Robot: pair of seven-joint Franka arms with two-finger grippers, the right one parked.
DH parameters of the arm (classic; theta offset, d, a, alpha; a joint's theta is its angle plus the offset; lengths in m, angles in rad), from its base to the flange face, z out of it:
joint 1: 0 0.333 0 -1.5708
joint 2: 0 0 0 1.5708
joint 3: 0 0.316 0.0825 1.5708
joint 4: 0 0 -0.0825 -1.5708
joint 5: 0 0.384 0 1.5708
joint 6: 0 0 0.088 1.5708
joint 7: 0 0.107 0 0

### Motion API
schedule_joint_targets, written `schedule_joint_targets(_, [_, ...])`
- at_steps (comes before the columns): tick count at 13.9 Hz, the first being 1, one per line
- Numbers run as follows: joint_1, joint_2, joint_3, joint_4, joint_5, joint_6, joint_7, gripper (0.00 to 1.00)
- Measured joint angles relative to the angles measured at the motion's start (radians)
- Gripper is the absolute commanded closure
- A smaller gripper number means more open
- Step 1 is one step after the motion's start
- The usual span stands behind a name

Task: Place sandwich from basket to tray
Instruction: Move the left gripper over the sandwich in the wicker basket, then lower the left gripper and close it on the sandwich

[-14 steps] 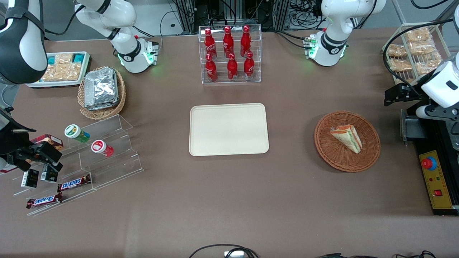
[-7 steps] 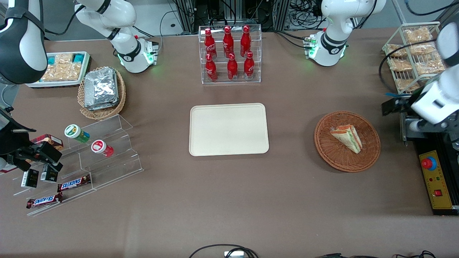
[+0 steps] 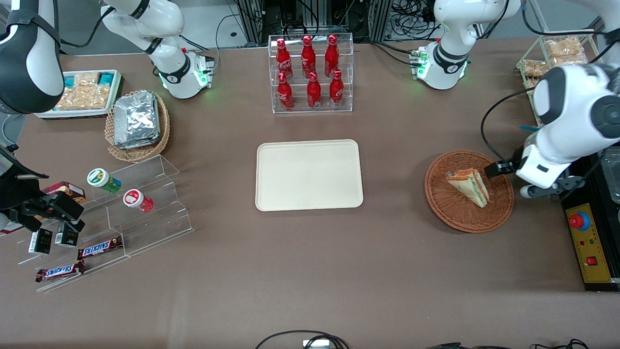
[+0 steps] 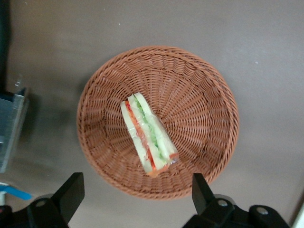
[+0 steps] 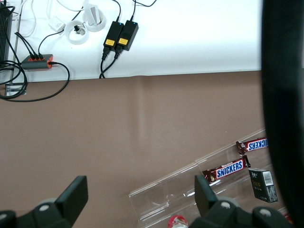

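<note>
The small triangular clear-wrapped sandwich (image 4: 149, 136) lies on its side in the round reddish-brown wicker basket (image 3: 448, 206), toward the working arm's end of the table. The gripper (image 4: 135, 192) hovers above it, fingers spread wide and empty. This looks like the approach; next it must descend, straddle the wedge, close, then carry it to the flat cream-beige rectangular tray (image 3: 309, 175) mid-table.

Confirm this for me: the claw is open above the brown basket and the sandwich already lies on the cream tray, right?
Not quite. The sandwich lies in the basket, not on the tray, which holds nothing; the front view shows this, and the left wrist view shows the sandwich on the weave. The rest holds: the claw is open above the basket.
</note>
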Motion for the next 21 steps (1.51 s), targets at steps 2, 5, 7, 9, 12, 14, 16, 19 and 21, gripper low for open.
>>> schedule_joint_targets(2, [0.000, 0.003, 0.000, -0.087, 0.000, 0.117, -0.100, 0.00])
schedule_joint_targets(5, [-0.001, 0.029, -0.002, -0.139, 0.000, 0.195, -0.194, 0.00])
schedule_joint_targets(7, [-0.001, 0.046, -0.002, -0.170, 0.000, 0.255, -0.232, 0.00])
schedule_joint_targets(9, [-0.001, 0.056, -0.002, -0.206, 0.000, 0.309, -0.246, 0.00])
schedule_joint_targets(12, [-0.001, 0.071, -0.002, -0.250, 0.000, 0.373, -0.275, 0.00])
schedule_joint_targets(14, [-0.001, 0.088, -0.002, -0.273, 0.000, 0.419, -0.297, 0.00])
schedule_joint_targets(16, [-0.001, 0.106, -0.002, -0.287, 0.000, 0.451, -0.305, 0.00])
schedule_joint_targets(19, [-0.001, 0.135, -0.002, -0.292, 0.000, 0.481, -0.309, 0.46])
schedule_joint_targets(21, [-0.001, 0.147, -0.001, -0.292, 0.000, 0.492, -0.315, 1.00])
